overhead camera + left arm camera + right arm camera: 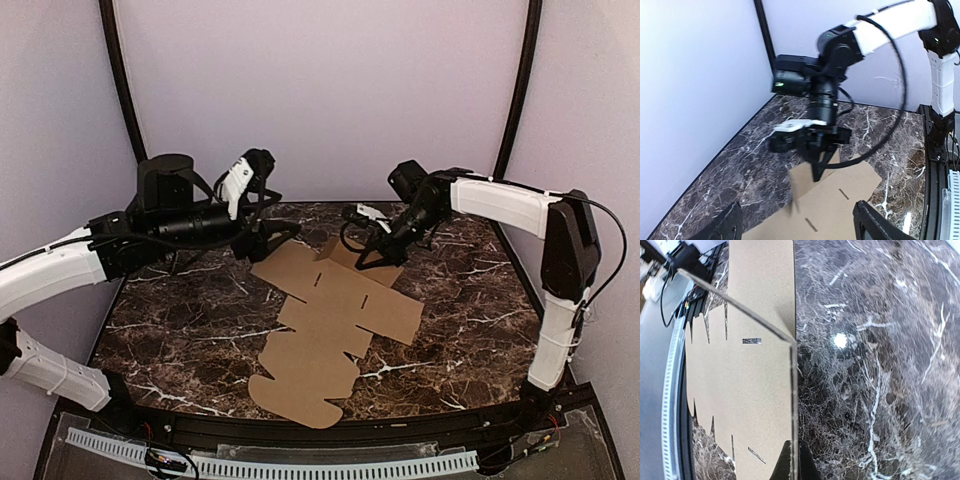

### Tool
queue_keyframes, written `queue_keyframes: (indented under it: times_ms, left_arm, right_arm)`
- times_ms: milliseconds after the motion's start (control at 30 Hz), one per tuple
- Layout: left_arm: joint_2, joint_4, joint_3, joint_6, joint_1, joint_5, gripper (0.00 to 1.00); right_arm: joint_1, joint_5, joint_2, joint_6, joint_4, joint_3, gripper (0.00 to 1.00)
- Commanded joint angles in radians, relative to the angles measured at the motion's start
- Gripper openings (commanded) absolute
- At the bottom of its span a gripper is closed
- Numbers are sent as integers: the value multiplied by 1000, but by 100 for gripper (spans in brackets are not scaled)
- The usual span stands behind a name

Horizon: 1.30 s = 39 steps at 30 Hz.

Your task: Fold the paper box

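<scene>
The paper box (330, 320) lies as a flat die-cut sheet in the middle of the marble table (180, 320), running from its rounded tabs at the near edge toward the far right. Nearly all of it is flat: no walls stand and no tab sits in a slot. Only the flap at the far end is lifted off the table, tilted up along its crease. The right gripper (372, 255) is closed on that flap's edge; in the right wrist view the card runs straight in between its fingertips. The left gripper (268, 240) hangs well above the sheet's far left corner, jaws spread wide with nothing between them. I judge the folding barely begun: one flap is raised, and every other panel, side flap and tab is left to fold and lock
</scene>
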Motion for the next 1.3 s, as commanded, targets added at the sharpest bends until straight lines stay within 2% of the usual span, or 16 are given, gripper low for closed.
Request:
queue_keyframes:
  times_ms: [0,67,267,467,967,1267]
  left_arm:
    - [22,-206,31,-20,164,125,76]
    - [98,-242,78,2,213,192,74]
    - [310,-387,280,44,208,373,63]
    - [366,-478,324,122,181,403,61]
    - [440,-326,328,72,155,475,46]
    - [478,-290,337,45,150,529,38]
  right_arm:
    - [60,27,-76,-153,17,-28,0]
    - [84,43,-90,-176,17,-35,0]
    - [117,57,-101,-185,0,-32,0]
    - [118,50,-110,-182,-8,-48,0]
    - [137,-47,-73,-173,-41,7,0]
    - [137,-76,-72,-155,-38,15,0]
